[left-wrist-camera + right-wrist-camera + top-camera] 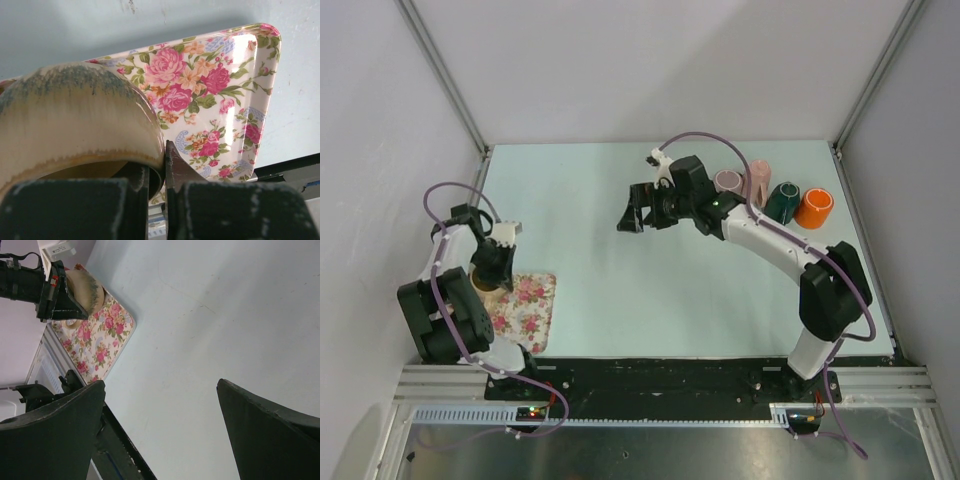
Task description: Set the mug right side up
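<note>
A beige glazed mug [75,120] with a speckled grey band fills the left of the left wrist view. My left gripper [159,150] is shut on its wall at the rim, one finger inside the opening and one outside. From above, the mug [483,278] sits under the left gripper [495,268] at the left end of the floral tray [532,305]. Whether the mug touches the tray I cannot tell. My right gripper [632,212] hangs open over the middle of the table with nothing between its fingers, and its wrist view shows the mug [89,290] far off.
The floral tray [215,90] lies at the table's near left corner. Several other mugs stand or lie at the back right: a pink one [728,182], a green one [782,202] and an orange one [814,208]. The black front rail [120,445] runs below the table edge.
</note>
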Available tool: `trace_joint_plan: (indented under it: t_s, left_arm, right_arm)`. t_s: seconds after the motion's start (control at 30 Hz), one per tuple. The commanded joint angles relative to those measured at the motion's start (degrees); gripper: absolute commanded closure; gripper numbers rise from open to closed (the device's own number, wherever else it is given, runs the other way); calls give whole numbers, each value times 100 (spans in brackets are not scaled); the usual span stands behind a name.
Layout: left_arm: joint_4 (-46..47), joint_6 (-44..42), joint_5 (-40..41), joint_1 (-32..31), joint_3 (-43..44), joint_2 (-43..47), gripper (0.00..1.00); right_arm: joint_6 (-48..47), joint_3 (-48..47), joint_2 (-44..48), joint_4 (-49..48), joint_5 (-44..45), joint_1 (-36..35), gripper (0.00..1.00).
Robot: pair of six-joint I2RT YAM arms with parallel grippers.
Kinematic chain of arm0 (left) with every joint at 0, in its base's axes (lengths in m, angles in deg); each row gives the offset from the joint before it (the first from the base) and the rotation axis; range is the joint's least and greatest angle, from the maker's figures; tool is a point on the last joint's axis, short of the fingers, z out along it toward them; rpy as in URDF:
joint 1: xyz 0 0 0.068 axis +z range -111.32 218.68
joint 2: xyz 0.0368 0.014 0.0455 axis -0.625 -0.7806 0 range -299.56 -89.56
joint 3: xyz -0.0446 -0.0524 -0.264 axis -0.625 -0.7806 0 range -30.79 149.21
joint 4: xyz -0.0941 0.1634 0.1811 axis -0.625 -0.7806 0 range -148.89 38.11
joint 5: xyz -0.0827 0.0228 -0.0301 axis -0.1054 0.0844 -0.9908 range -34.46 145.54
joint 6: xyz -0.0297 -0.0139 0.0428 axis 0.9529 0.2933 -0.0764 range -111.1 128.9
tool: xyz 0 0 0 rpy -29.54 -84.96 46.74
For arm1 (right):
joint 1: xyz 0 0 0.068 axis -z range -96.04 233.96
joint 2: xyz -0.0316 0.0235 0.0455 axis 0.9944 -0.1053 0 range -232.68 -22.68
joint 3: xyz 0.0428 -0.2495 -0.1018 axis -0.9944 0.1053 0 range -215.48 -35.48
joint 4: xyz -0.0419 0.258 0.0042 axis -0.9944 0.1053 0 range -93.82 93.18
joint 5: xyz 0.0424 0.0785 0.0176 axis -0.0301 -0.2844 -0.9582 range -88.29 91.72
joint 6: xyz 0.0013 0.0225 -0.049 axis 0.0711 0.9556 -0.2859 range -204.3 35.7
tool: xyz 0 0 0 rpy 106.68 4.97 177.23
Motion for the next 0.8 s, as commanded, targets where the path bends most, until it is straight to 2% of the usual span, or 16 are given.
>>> trace_joint_plan:
  t_s: [0.0, 0.23, 0.37, 0.57, 0.63, 0.77]
  left_arm:
    - [266, -356, -513, 191, 5, -97, 100]
    - [-184, -371, -942, 413, 185, -56, 93]
    - [-494, -404, -1229, 598, 384, 63, 93]
    - [-660, -452, -1094, 640, 416, -28, 95]
    - [-655, -483, -953, 643, 434, -94, 86]
    - [-693, -557, -713, 642, 584, -148, 54]
  right_arm:
    - [-129, -13, 371, 85, 155, 46, 1]
    - [-188, -13, 498, 327, 330, 266, 1]
    - [-322, 15, 601, 508, 521, 381, 1]
    - [-353, 56, 634, 510, 520, 439, 1]
    - [-356, 57, 622, 493, 510, 445, 1]
    - [-351, 57, 587, 553, 672, 560, 1]
